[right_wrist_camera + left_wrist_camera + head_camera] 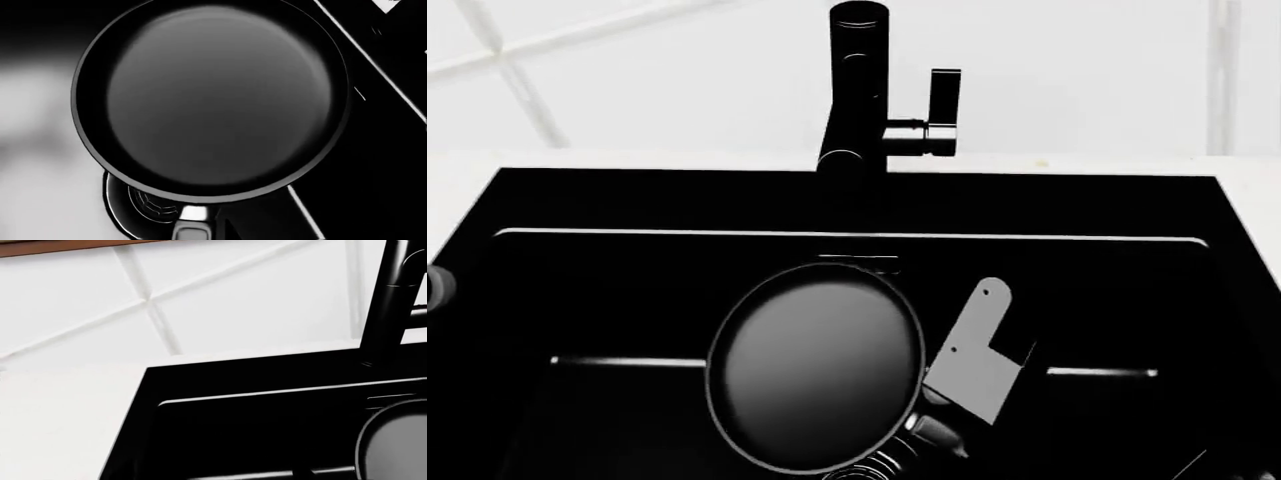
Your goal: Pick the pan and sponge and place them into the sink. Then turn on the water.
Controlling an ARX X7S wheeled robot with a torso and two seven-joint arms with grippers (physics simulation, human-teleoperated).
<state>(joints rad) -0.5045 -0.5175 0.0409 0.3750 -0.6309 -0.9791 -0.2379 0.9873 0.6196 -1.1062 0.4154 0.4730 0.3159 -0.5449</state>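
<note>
The black pan (814,365) hangs tilted inside the black sink (827,190), its grey inside facing up. It fills the right wrist view (210,100), with the handle root at that picture's lower edge. My right gripper (948,410) is at the pan's handle and appears shut on it; a grey finger plate (977,345) stands beside the pan. The ringed drain (143,205) lies below the pan. The left wrist view shows the sink's corner (220,375) and the pan's rim (400,445), but no fingers. The sponge is out of view. No water stream shows.
The tall black faucet (857,90) with its side lever (944,110) stands behind the sink, also in the left wrist view (390,300). White counter (60,415) and white tiled wall surround the basin. A small grey part (435,285) pokes in at the left edge.
</note>
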